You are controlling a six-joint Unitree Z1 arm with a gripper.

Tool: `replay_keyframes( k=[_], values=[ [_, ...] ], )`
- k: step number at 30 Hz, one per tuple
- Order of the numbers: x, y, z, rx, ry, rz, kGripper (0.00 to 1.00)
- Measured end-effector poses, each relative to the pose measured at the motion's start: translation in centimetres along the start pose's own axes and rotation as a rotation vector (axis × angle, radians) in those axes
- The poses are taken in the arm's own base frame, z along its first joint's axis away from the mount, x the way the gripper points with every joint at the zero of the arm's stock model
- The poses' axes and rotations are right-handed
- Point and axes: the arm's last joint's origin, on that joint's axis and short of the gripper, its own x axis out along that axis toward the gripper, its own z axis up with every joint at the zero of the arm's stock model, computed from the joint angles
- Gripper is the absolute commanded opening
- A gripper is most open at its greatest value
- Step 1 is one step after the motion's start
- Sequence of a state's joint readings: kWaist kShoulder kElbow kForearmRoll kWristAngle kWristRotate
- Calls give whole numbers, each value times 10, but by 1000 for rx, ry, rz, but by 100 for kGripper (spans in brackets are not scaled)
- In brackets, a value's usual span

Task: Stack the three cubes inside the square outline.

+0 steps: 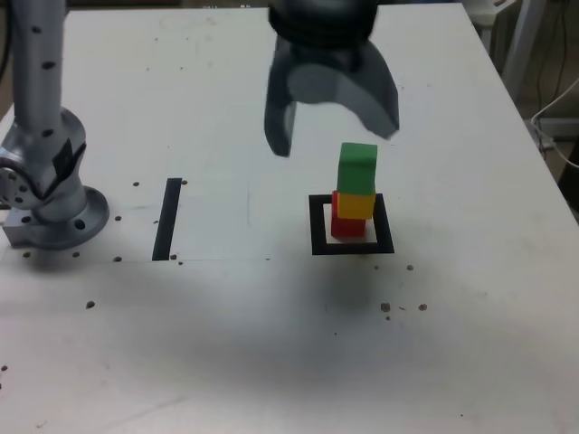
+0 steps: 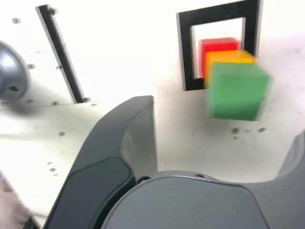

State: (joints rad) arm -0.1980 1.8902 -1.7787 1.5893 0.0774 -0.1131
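Note:
Three cubes stand stacked in the square outline [image 1: 352, 245]: the red cube [image 1: 343, 225] at the bottom, the yellow cube [image 1: 356, 204] on it, the green cube [image 1: 357, 168] on top. The stack leans a little, each cube slightly offset. My gripper [image 1: 333, 134] hangs open above and behind the stack, holding nothing and apart from the green cube. In the wrist view the green cube [image 2: 237, 91], yellow cube [image 2: 228, 58] and red cube [image 2: 218, 45] show over the square outline [image 2: 186, 52], between my spread fingers [image 2: 138, 138].
A straight narrow black strip [image 1: 167, 219] lies on the white table towards the exterior view's left. The arm's grey base [image 1: 50, 194] stands at the left edge. Small dark specks dot the table [image 1: 271, 344]. Cables and furniture legs lie beyond the table's right edge.

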Motion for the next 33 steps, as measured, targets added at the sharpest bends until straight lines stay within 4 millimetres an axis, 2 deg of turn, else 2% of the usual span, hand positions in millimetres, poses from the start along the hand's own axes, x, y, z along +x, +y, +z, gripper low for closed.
replay_keyframes(
  k=[5,13,15,21,28,33],
  values=[
    [-9,14,-40,-6,-10,-24,99],
    [10,52,-111,-64,13,-35,99],
    [20,58,-123,-74,30,-32,99],
    [55,61,-143,-87,38,-50,99],
    [104,53,-159,-75,130,-73,99],
    [137,42,-180,-47,239,-88,99]
  ],
)
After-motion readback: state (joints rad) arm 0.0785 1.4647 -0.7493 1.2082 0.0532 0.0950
